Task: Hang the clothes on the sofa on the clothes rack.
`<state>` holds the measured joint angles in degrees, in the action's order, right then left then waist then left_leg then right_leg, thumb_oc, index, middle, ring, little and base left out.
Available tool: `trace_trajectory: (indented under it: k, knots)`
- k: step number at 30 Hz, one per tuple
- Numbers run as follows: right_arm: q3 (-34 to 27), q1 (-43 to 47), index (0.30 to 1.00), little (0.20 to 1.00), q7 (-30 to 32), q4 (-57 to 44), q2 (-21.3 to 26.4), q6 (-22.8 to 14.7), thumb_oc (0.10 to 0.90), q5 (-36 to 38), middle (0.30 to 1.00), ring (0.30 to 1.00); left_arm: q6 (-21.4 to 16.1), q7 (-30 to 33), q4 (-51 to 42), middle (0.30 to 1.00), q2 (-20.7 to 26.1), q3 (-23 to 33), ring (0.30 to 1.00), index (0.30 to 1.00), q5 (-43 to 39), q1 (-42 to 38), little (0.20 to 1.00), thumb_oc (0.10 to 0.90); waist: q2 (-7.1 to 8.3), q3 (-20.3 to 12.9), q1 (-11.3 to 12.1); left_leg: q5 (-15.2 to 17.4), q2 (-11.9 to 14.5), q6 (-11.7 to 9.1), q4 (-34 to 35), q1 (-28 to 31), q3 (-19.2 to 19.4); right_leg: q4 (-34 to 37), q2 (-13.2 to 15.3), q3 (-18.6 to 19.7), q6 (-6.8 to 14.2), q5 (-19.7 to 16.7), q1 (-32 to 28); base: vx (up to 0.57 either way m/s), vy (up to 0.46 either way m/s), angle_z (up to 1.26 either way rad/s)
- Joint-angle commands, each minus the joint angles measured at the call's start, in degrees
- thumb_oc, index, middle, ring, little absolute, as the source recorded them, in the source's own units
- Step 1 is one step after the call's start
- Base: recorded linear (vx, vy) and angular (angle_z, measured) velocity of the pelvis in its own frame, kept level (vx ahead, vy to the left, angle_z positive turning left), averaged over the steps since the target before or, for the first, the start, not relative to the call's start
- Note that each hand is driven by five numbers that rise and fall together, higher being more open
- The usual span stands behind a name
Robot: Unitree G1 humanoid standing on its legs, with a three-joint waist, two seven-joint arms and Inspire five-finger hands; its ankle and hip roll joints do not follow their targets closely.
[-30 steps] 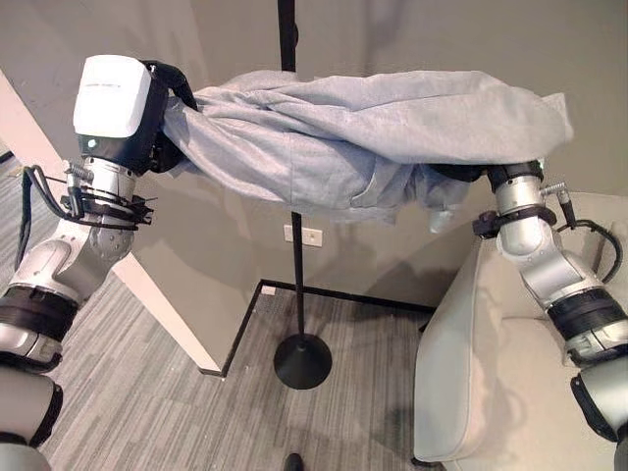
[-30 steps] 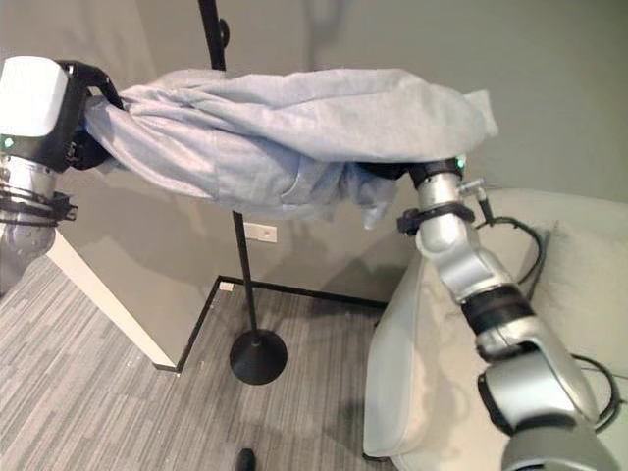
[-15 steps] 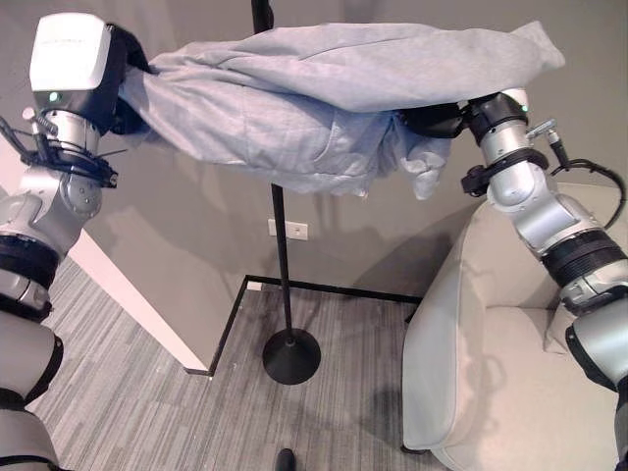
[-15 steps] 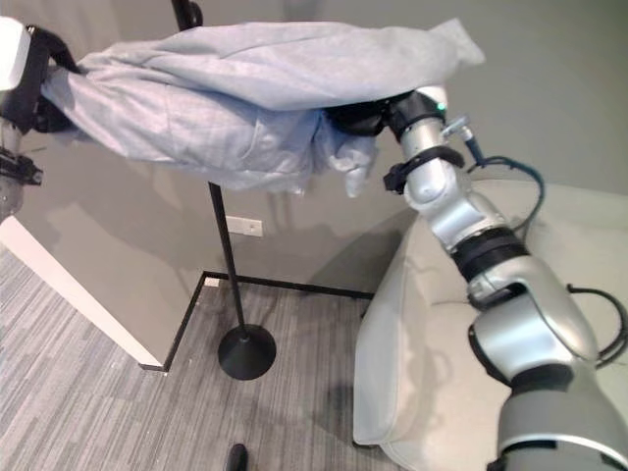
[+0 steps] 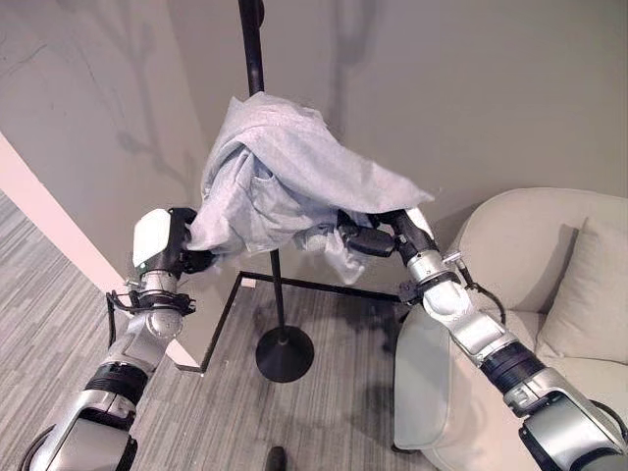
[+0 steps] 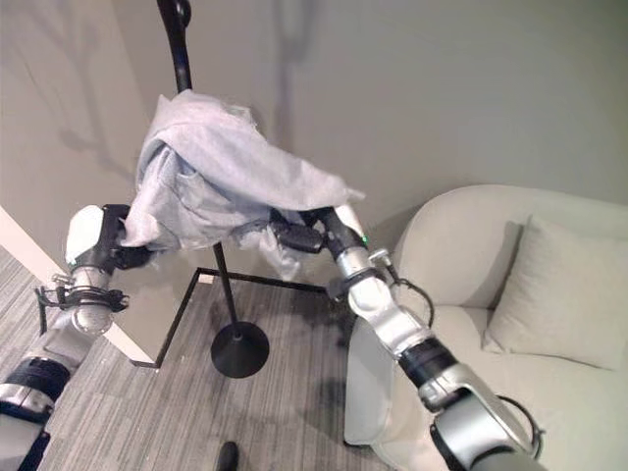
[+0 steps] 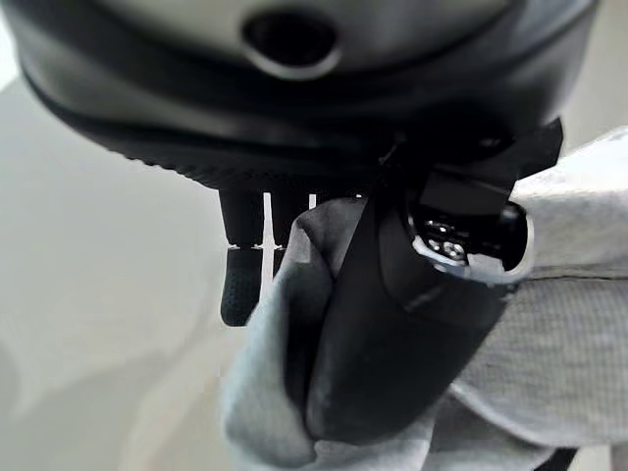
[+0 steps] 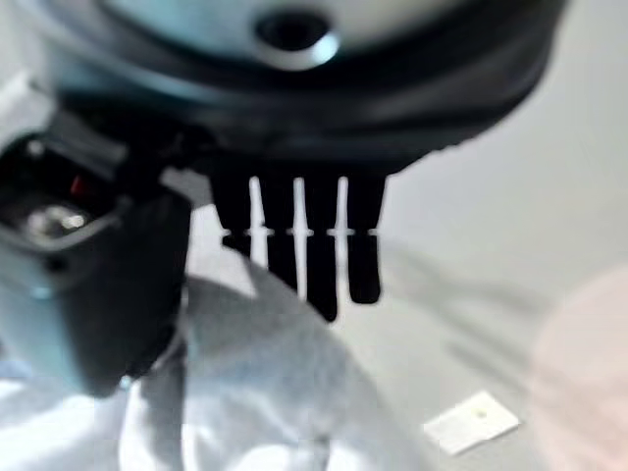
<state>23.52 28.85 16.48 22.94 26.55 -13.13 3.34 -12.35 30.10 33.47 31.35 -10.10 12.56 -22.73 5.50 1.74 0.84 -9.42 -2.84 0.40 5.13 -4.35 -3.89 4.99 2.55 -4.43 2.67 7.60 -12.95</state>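
A grey garment (image 5: 280, 172) hangs bunched over the black rack pole (image 5: 257, 59), draping down both sides. My left hand (image 5: 182, 257) is at its lower left edge. In the left wrist view its thumb (image 7: 392, 334) presses a fold of the cloth (image 7: 579, 294) against the fingers (image 7: 238, 285). My right hand (image 5: 365, 238) reaches under the garment's right hem. In the right wrist view its fingers (image 8: 309, 245) are straight, with cloth (image 8: 265, 392) lying beside them and not gripped.
The rack's round base (image 5: 285, 353) stands on the striped carpet between my arms. A beige sofa (image 5: 510, 255) with a cushion (image 5: 589, 294) is at the right, close under my right arm. A white partition edge (image 5: 59, 226) runs along the left.
The garment was stretched high between both hands; now it lies draped over the rack pole and both arms have come down. The camera has also shifted.
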Motion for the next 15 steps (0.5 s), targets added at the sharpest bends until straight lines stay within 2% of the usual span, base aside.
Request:
trace_trajectory:
  k: [1, 3, 4, 6, 7, 8, 9, 11, 12, 15]
  knots:
    - [-2.32, 1.1, 0.3, 0.3, 4.0, 4.56, 5.28, -0.87, 0.4, 1.67, 0.3, 0.3, -0.5, 2.15, 6.48, 0.3, 3.26, -1.69, 0.3, 0.3, -3.81, 0.5, 0.3, 0.4, -1.12, -3.56, 1.94, 10.27, 3.25, -1.81, -0.13, 5.77, 0.04, -1.71, -0.43, -1.11, 1.26, -1.06, 5.81, 0.0, 0.0, 0.0]
    - [-3.3, -3.14, 0.3, 0.3, 3.78, 3.64, 0.38, -1.53, 0.4, 3.43, 0.3, 0.3, -2.17, 2.37, 0.56, 0.3, -2.57, -0.54, 0.3, 0.3, -7.48, 4.3, 0.3, 0.4, -1.21, -2.95, 2.09, 10.14, 3.24, -1.81, -0.13, 5.66, -0.1, -1.64, -0.45, -1.27, 1.04, -1.07, 5.88, 0.0, 0.0, 0.0]
    - [-3.41, -4.57, 0.338, 0.338, 3.71, 2.93, -0.71, -1.68, 0.425, 3.69, 0.338, 0.338, -2.85, 2.47, -0.99, 0.3, -4.16, -0.03, 0.3, 0.3, -9.02, 5.51, 0.3, 0.4, -1.28, -2.9, 2.11, 10.13, 3.21, -1.82, -0.13, 5.67, -0.16, -1.56, -0.42, -1.29, 0.98, -1.1, 5.79, 0.0, 0.0, 0.0]
    - [-3.34, -5.8, 0.587, 0.587, 3.49, 2.21, -1.75, -1.9, 0.591, 3.85, 0.587, 0.587, -3.32, 2.71, -2.46, 0.3, -5.49, 0.34, 0.3, 0.3, -10.77, 6.37, 0.3, 0.4, -1.31, -2.95, 2.09, 10.13, 3.21, -1.8, -0.13, 5.73, -0.24, -1.47, -0.44, -1.34, 0.89, -1.13, 5.69, 0.0, 0.0, 0.0]
    - [-3.09, -6.55, 0.9, 0.9, 3.31, 1.5, -2.4, -1.92, 0.8, 3.73, 0.9, 0.9, -3.96, 3.06, -3.66, 0.3, -6.68, 0.75, 0.3, 0.3, -12.68, 6.91, 0.3, 0.4, -1.36, -2.9, 2.08, 10.08, 3.23, -1.8, -0.13, 5.77, -0.2, -1.43, -0.44, -1.3, 0.84, -1.17, 5.62, 0.0, 0.0, 0.0]
    - [-2.92, -7.56, 0.9, 0.9, 3.09, 0.41, -2.79, -1.91, 0.8, 3.46, 0.9, 0.9, -4.44, 3.31, -5.05, 0.392, -7.83, 1.01, 0.392, 0.392, -14.49, 7.59, 0.392, 0.461, -1.44, -2.89, 2.04, 10.04, 3.22, -1.81, -0.13, 5.79, -0.2, -1.31, -0.45, -1.29, 0.79, -1.17, 5.49, -0.03, -0.017, 0.01]
    - [-2.84, -9.13, 0.9, 0.9, 2.8, -1.63, -3.1, -2.06, 0.8, 3.02, 0.9, 0.9, -5.26, 3.69, -7.09, 0.401, -9.66, 2.02, 0.401, 0.401, -17.59, 8.8, 0.401, 0.467, -1.56, -2.85, 1.92, 9.94, 3.19, -1.8, -0.13, 5.78, -0.23, -1.24, -0.46, -1.28, 0.69, -1.21, 5.42, 0.0, 0.0, 0.0]
    - [-3.05, -9.91, 0.9, 0.9, 2.61, -2.73, -3.14, -2.01, 0.8, 2.65, 0.9, 0.9, -5.29, 3.59, -7.94, 0.545, -10.15, 2.38, 0.545, 0.545, -18.06, 9.41, 0.545, 0.563, -1.61, -2.94, 1.81, 9.93, 3.2, -1.81, -0.13, 5.79, -0.22, -1.2, -0.47, -1.35, 0.66, -1.22, 5.37, 0.0, 0.0, 0.0]
    - [-3.02, -11.17, 0.9, 0.9, 2.36, -4.41, -2.97, -2.2, 0.8, 1.86, 0.9, 0.9, -5.89, 2.94, -8.95, 0.9, -10.94, 2.76, 0.9, 0.9, -19.73, 10.38, 0.9, 0.8, -1.74, -3.0, 1.71, 9.89, 3.21, -1.79, -0.13, 5.79, -0.24, -1.14, -0.5, -1.37, 0.62, -1.22, 5.28, 0.0, 0.0, 0.0]
    - [-3.38, -12.42, 0.9, 0.9, 1.97, -6.24, -2.75, -2.31, 0.8, 1.63, 0.9, 0.9, -6.26, 2.4, -9.71, 0.9, -11.79, 3.5, 0.9, 0.9, -21.78, 11.57, 0.9, 0.8, -1.86, -3.17, 1.63, 9.78, 3.21, -1.81, -0.13, 5.7, -0.24, -1.09, -0.48, -1.45, 0.63, -1.27, 5.29, -0.03, -0.003, 0.03]
